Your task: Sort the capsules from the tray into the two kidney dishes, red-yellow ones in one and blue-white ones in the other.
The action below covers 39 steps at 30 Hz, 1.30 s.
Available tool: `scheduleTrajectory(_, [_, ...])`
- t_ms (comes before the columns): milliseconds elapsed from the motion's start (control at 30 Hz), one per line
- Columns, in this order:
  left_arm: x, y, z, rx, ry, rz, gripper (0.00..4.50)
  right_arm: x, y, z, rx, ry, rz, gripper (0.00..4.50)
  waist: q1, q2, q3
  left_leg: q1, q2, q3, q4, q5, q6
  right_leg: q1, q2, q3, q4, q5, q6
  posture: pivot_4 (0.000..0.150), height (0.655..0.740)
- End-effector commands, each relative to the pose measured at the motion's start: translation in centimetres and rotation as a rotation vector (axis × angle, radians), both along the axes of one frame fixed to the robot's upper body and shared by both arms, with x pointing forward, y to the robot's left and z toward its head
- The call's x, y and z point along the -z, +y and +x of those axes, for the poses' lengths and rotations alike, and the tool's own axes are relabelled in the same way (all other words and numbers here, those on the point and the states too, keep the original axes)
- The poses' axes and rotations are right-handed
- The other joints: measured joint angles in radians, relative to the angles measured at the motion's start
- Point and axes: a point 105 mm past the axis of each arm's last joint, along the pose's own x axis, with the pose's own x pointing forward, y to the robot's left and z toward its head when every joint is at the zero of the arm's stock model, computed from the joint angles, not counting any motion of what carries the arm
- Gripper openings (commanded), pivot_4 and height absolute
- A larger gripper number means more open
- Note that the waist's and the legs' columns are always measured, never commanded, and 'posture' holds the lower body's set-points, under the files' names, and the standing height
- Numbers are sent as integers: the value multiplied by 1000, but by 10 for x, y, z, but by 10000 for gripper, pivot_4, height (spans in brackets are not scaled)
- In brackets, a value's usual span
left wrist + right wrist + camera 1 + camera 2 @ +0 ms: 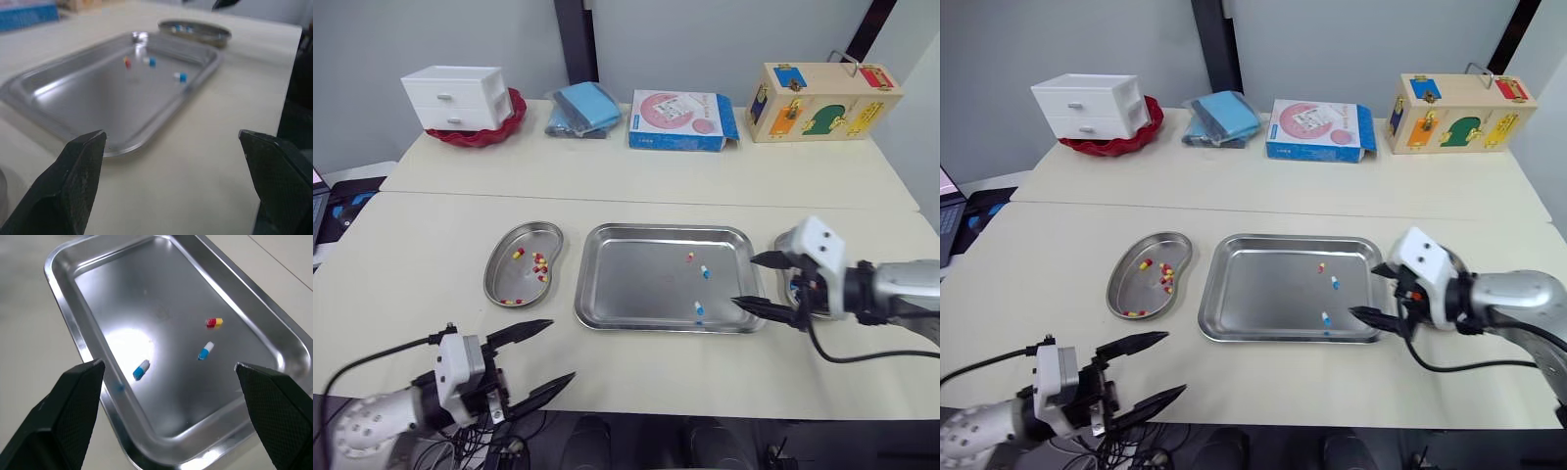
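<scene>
Right gripper point(745, 281): fingers spread wide, nothing between them. It sits at the right edge of the tray point(626, 279), tips pointing in over the rim near the tray's near-right corner.

Left gripper point(561, 349): also spread, empty. It is off the tray's near-left corner, by the near table edge, apart from the tray.

Three capsules lie in the tray, all in its right half:
- red-yellow capsule point(214, 322), closest to the tray's far rim
- blue-white capsule point(206, 350), just beside the red-yellow one on the nearer side, not touching
- second blue-white capsule point(141, 369), close to the tray's near rim

Left kidney dish point(499, 264): just left of the tray, small gap between the rims. It holds several red-yellow capsules point(540, 264); can't count them exactly.

Right kidney dish point(215, 35): just right of the tray, mostly behind my right gripper from the head camera. Blue-white capsules point(185, 28) are inside it.

Beyond the tray's far side, well apart, in a row: white drawer unit point(455, 96), blue bag point(584, 108), blue-pink box point(680, 119), wooden lock box point(822, 101).
</scene>
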Motion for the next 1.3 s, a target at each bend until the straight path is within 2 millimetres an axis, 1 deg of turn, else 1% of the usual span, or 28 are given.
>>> scheduleTrajectory(33, [-2, -12, -8, 30, -115, -51, 44826, 6, 15, 6, 13, 27, -51, 45000, -1, 0, 0, 0, 0, 0, 0, 0, 0, -1, 0, 0, 0, 0, 0, 1500, 7400])
scheduleTrajectory(133, [1, -18, -12, 22, -138, -100, 44826, 16, 31, 12, 18, 43, -104, 45000, -1, 0, 0, -4, 0, 0, 0, 0, 0, -5, 0, 0, 1, 0, 0, 1500, 7400])
scheduleTrajectory(200, [4, -22, -16, 36, -145, -103, 44826, 25, 43, 13, 14, 58, -130, 45000, -2, 0, 0, -5, 0, -1, 0, 0, 0, -6, 0, 0, 2, 0, 0, 1500, 7400])
scheduleTrajectory(267, [5, -23, -17, 38, -145, -102, 44826, 30, 47, 12, 14, 63, -157, 45000, -1, 0, 0, -7, 0, -1, 0, 0, 0, -8, 0, 0, 2, 0, 0, 1500, 7400])
scheduleTrajectory(367, [5, -24, -16, 42, -155, -95, 45000, 38, 51, 14, 30, 70, -183, 38608, 0, 0, 0, -9, 0, -1, 1, 0, 0, -10, 0, -1, 3, 0, 0, 1500, 7400])
scheduleTrajectory(433, [5, -23, -14, 40, -157, -94, 45000, 43, 51, 16, 48, 75, -203, 32285, -3, 0, 0, -8, 0, -1, 0, 0, 0, -11, 0, 0, 3, 0, 0, 1500, 7400])
scheduleTrajectory(533, [5, -23, -12, 34, -160, -95, 45000, 53, 48, 22, 89, 71, -249, 32285, -4, 1, 0, -8, 0, -1, 0, 0, 0, -11, 0, -1, 3, 0, 0, 1500, 7400])
scheduleTrajectory(600, [4, -23, -11, 35, -161, -96, 45000, 54, 48, 22, 91, 69, -252, 32285, -4, 1, 0, -8, 0, -1, 0, 0, 0, -11, 0, 0, 3, 0, 0, 1500, 7400])
scheduleTrajectory(767, [3, -23, -10, 36, -157, -98, 45000, 58, 52, 19, 79, 77, -268, 32285, -4, 1, 0, -9, 0, -1, 0, 0, 0, -12, 0, 0, 3, 0, 0, 1500, 7400])
scheduleTrajectory(900, [3, -23, -12, 38, -152, -100, 45000, 64, 50, 17, 72, 86, -309, 32285, -4, 1, 0, -9, 0, -1, 0, 0, 0, -12, 0, 0, 3, 0, 0, 1500, 7400])
scheduleTrajectory(1000, [2, -24, -13, 52, -154, -94, 45000, 66, 49, 16, 66, 89, -325, 32285, -4, 1, 0, -9, 0, -1, 0, 0, 0, -12, 0, 0, 3, 0, 0, 1500, 7400])
scheduleTrajectory(1133, [-1, -24, -11, 56, -160, -92, 45000, 66, 48, 17, 68, 87, -333, 24624, -4, 1, 0, -8, 0, -1, 0, 0, 0, -12, 0, 0, 3, 0, 0, 1500, 7400])
scheduleTrajectory(1300, [-2, -24, -9, 55, -168, -95, 45000, 67, 48, 18, 70, 85, -330, 11572, -4, 1, 0, -8, 0, -1, 0, 0, 0, -12, 0, 0, 3, 0, 0, 1500, 7400])
